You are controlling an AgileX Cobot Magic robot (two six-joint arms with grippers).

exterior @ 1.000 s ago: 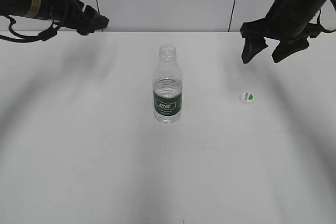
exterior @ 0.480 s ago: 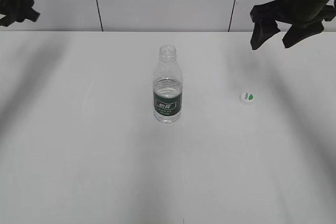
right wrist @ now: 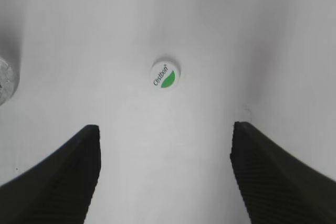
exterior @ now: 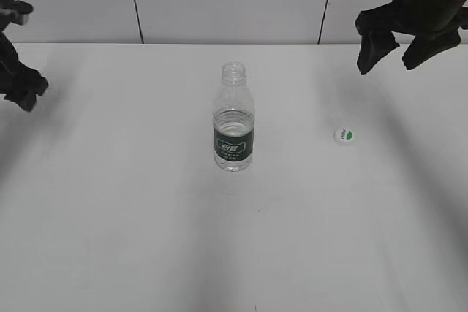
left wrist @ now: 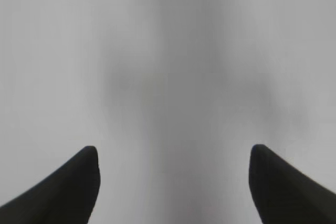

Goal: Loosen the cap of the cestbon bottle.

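Right gripper [exterior: 395,50], a black two-fingered pincer, hangs above the far right of the white table [exterior: 131,239] with its jaws spread wide and nothing between them. Its wrist view shows both dark fingertips [right wrist: 63,177] well apart over bare tabletop, with the small round white plastic screw cap [right wrist: 166,75] lying between and beyond them, green patch and dark lettering facing up. In the exterior view the cap [exterior: 344,135] rests flat on the table, below the right gripper and well apart from it.

Left gripper [exterior: 20,89] is at the far left edge of the exterior view, clear of all items. Its wrist view shows two black fingertips [left wrist: 68,187] spread wide over blurred grey surface, holding nothing.

The small clear plastic water bottle with the dark green label band [exterior: 233,118] stands upright near the table centre, its ribbed neck open and uncapped, some water inside. The cap lies well to the bottle's right, not touching it. A rounded clear edge of the bottle [right wrist: 6,77] shows at the left margin of the right wrist view.
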